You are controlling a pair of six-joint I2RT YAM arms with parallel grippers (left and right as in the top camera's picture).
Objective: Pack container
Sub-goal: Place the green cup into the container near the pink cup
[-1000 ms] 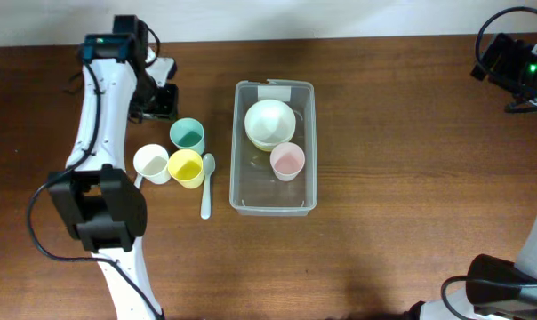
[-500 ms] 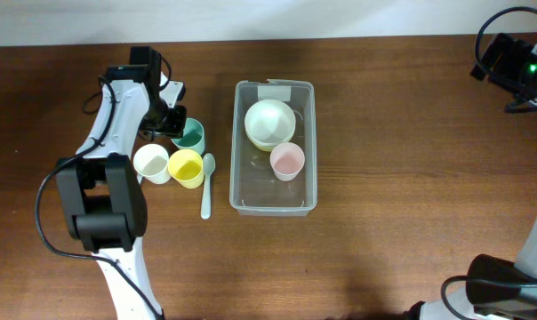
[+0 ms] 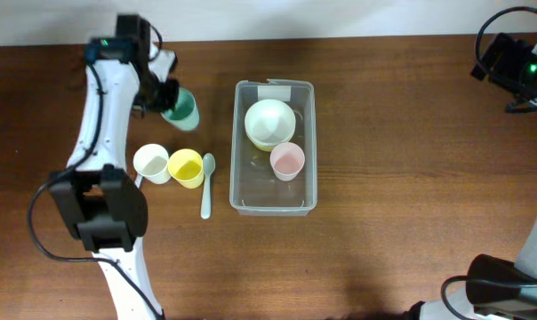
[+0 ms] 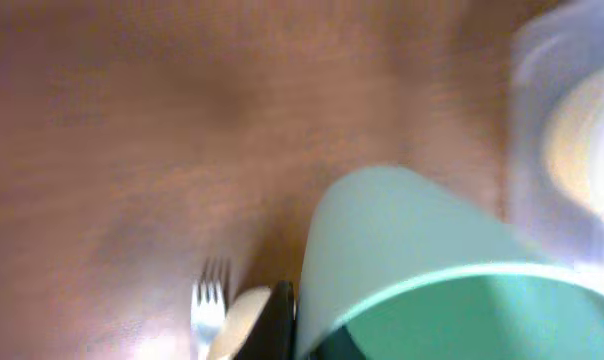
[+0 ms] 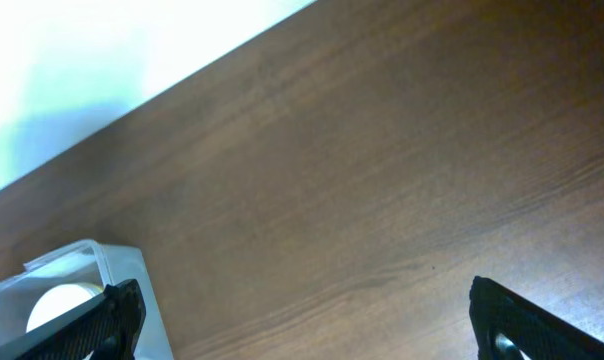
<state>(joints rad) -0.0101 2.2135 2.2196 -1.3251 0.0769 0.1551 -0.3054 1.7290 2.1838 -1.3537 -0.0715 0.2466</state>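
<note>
The clear plastic container (image 3: 308,147) stands mid-table with a white label at its far end. It holds a pale bowl (image 3: 269,122) and a pink cup (image 3: 287,161). My left gripper (image 3: 166,100) is shut on a teal cup (image 3: 180,108) and holds it tilted above the table, left of the container. The cup takes up the lower right of the left wrist view (image 4: 432,280), blurred. A white cup (image 3: 151,164), a yellow cup (image 3: 186,168) and a pale spoon (image 3: 206,185) rest on the table left of the container. My right gripper (image 5: 302,320) is open and empty at the far right, the container's corner (image 5: 82,262) at its left.
A fork (image 4: 210,310) shows on the table in the left wrist view. The table's back edge meets a white wall behind both arms.
My left gripper came down onto the teal cup beside the white and yellow cups, closed on it, and lifted it up and back. The right arm has not moved.
</note>
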